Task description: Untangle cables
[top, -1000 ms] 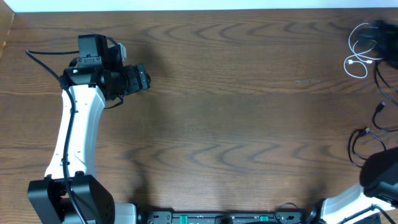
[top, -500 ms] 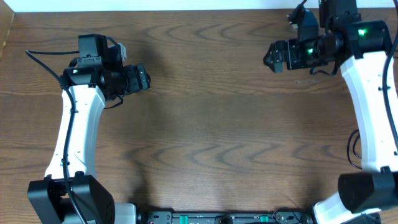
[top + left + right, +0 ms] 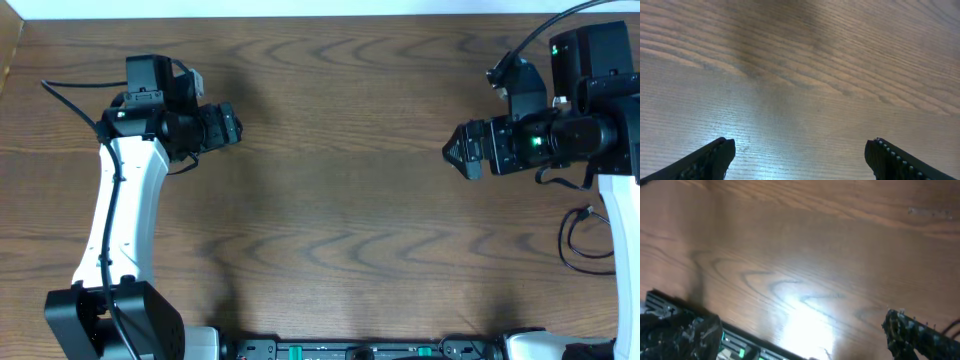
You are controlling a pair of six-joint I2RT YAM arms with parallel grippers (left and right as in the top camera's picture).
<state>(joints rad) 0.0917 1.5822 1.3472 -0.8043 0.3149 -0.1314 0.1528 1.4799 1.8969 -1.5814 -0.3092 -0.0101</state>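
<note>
One thin black cable (image 3: 572, 238) lies looped at the table's right edge, partly under my right arm. The white cable and the other black cable are hidden behind that arm. My right gripper (image 3: 458, 157) hangs over bare wood, left of the cables, pointing left. In the right wrist view its fingers (image 3: 800, 325) are wide apart with nothing between them, and the picture is blurred. My left gripper (image 3: 232, 126) is at the far left, well away from the cables. In the left wrist view (image 3: 800, 147) it is open and empty over bare wood.
The wooden table (image 3: 340, 200) fills the view. A black rail with green parts (image 3: 350, 350) runs along the front edge and also shows in the right wrist view (image 3: 740, 347). A white wall strip borders the far edge.
My right arm has swung up into view over the table's right side, then moved toward the front. It now covers the white cable. The left arm has not moved.
</note>
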